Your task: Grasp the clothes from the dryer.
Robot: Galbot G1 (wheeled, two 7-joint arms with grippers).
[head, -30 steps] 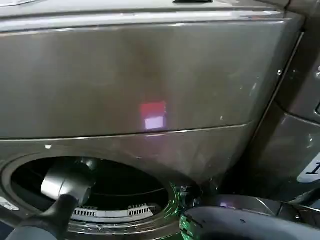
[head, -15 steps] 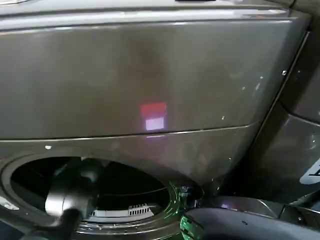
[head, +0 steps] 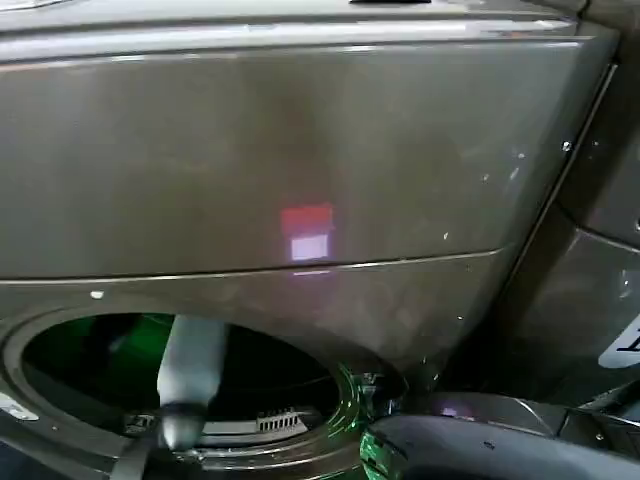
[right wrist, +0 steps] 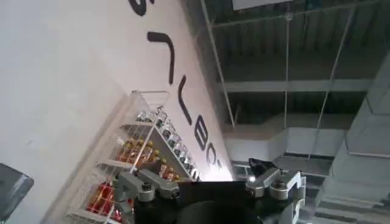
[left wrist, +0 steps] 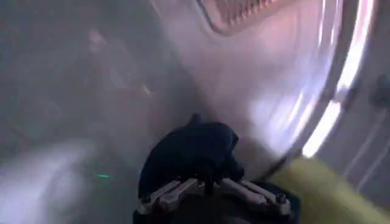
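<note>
The dryer (head: 300,160) is a bronze-grey machine whose round porthole (head: 60,345) is open at the lower left of the head view. My left arm (head: 190,365) reaches through the porthole into the drum. Inside the drum, my left gripper (left wrist: 207,182) is shut on the dark navy garment (left wrist: 192,152), which bunches up just past the fingers. A yellow-green garment (left wrist: 323,195) lies beside it near the drum's bright rim. My right gripper (right wrist: 204,176) is parked away from the dryer, open and holding nothing, pointing up at a wall.
The white lint grille (head: 285,420) sits at the porthole's lower edge. A second machine (head: 600,300) stands close on the right. The dryer's open round door fills the lower right. A wire shelf of bottles (right wrist: 134,164) stands against the lettered wall.
My left arm has shifted right within the porthole and turned more upright. A green glow now shows inside the drum. The right arm has not moved.
</note>
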